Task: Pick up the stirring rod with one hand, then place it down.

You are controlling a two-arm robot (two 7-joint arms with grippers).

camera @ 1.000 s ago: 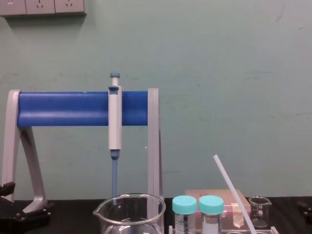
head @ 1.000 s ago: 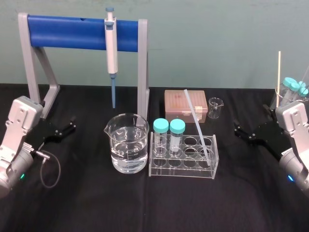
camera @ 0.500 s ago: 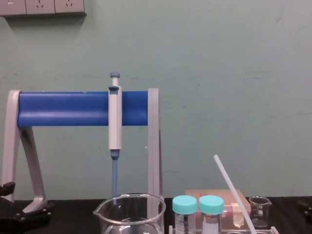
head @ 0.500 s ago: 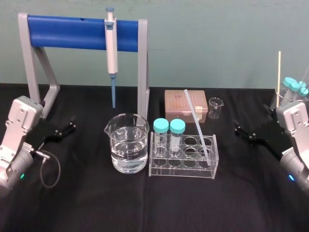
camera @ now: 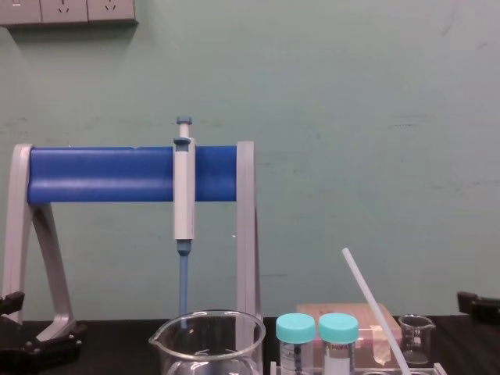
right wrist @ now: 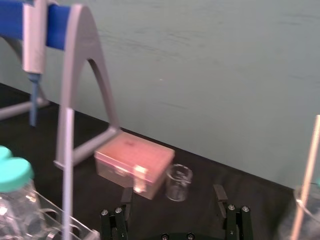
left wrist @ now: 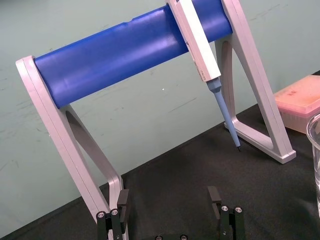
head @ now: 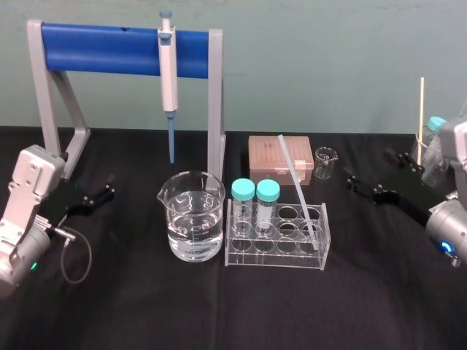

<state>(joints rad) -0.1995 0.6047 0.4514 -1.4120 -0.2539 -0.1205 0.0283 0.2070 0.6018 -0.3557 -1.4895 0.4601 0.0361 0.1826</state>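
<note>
Right claw (head: 370,168), wide open and empty, hovers with the stirring rod (head: 295,179) to its left, leaning in a rack (head: 277,257); a careless reach could topple the small beaker (head: 326,162) between them, while the left claw (head: 108,188) rests open, well apart.

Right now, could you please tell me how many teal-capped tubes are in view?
3. Two tubes stand side by side at the clear rack's left end; one sits at the far right, where the right arm may hide others.
</note>
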